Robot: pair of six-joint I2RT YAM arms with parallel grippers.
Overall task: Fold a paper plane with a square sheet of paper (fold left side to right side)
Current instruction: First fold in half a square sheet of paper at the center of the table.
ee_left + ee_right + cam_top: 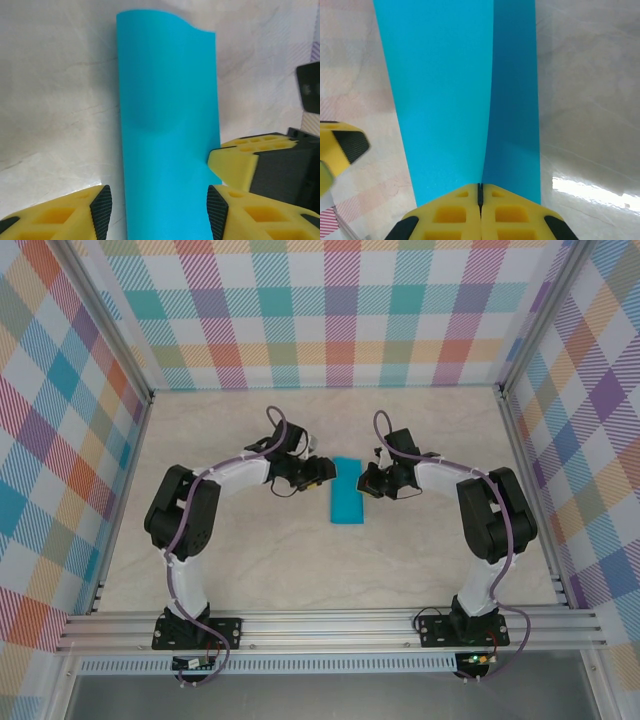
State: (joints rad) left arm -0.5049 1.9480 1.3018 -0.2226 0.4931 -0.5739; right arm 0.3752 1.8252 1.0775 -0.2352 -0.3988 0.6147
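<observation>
paper [347,490] lies folded at the table [250,570] middle, long axis near-to-far; right gripper [480,192] pinches its right edge, left gripper [159,205] gapes half-wide astride it.

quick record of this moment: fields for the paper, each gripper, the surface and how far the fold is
paper: the square sheet of paper lies mid-table, folded over into a tall narrow strip; the upper layer bulges and is not pressed flat
left gripper: open, pads on either side of the strip, not clamping it
right gripper: shut; the upper layer's free edge runs into the seam between its fingers, apparently pinched
surface: table, pale and marbled
fold status: halves laid over, crease not yet flattened
</observation>
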